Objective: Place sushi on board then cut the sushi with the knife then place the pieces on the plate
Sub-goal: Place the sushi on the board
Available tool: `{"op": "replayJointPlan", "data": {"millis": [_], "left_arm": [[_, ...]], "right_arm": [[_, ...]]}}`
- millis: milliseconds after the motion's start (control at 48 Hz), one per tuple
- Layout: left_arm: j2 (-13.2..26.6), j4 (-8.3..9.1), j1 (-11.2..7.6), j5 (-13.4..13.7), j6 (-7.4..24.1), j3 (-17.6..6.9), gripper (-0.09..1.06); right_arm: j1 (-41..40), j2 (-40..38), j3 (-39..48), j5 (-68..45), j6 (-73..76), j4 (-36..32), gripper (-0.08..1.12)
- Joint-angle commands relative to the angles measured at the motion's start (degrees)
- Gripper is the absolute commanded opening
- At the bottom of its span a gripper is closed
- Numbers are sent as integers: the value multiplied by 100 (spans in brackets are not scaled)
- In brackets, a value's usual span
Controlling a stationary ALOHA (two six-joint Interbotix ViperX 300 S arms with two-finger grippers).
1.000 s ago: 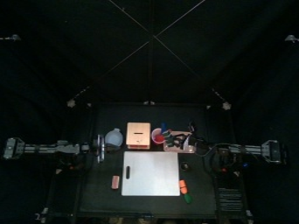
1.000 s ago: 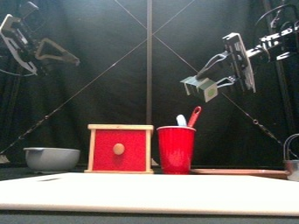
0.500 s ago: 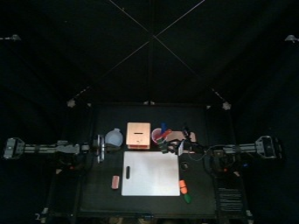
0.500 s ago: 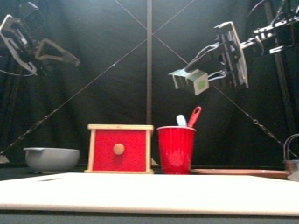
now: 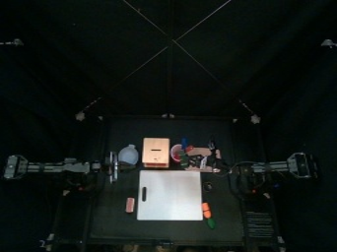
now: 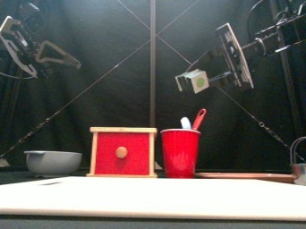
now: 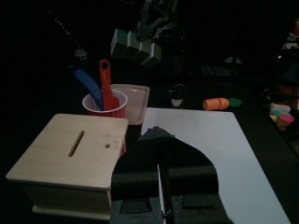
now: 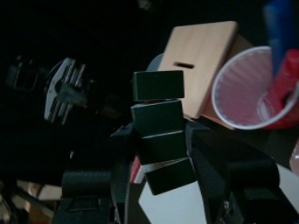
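The toy sushi roll, a stack of dark green blocks, hangs high in the air, and my right gripper is shut on it above and slightly right of the red cup. In the top view this gripper is just right of the cup. A blue knife and a red knife stand in the cup. The white cutting board lies bare at the table's front. A flat pink tray shows behind the board's right end. My left gripper rests shut, raised at the left.
A wooden box with a red drawer front stands left of the cup, with a blue-grey bowl further left. A small metal pail is at the far right. Small toy foods, orange and green, lie right of the board.
My right gripper has carried the sushi roll leftward and a little higher, turning as it goes. The left arm has not moved.
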Motion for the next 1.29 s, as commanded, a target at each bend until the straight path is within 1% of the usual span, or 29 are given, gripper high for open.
{"op": "replayJointPlan", "data": {"millis": [21,167,271,667,896,1083,1292], "left_arm": [[18,0,9,-44,0,-62,-3],[9,9,9,-44,18,-26,-3],[18,9,26,-44,26,-18,-3],[18,0,44,-9,18,9,-3],[18,0,44,-9,26,26,-3],[18,0,44,0,26,26,-3],[9,9,53,9,26,44,-3]], "right_arm": [[-105,-141,53,0,-62,352,52],[-114,-123,334,-26,-35,422,52],[-70,-79,448,-26,-35,589,52],[563,114,510,-26,-35,1327,52],[1107,519,431,-62,-35,1811,52],[1468,1063,193,-334,-35,1951,52],[1793,1415,-53,-668,-44,2101,52]]}}
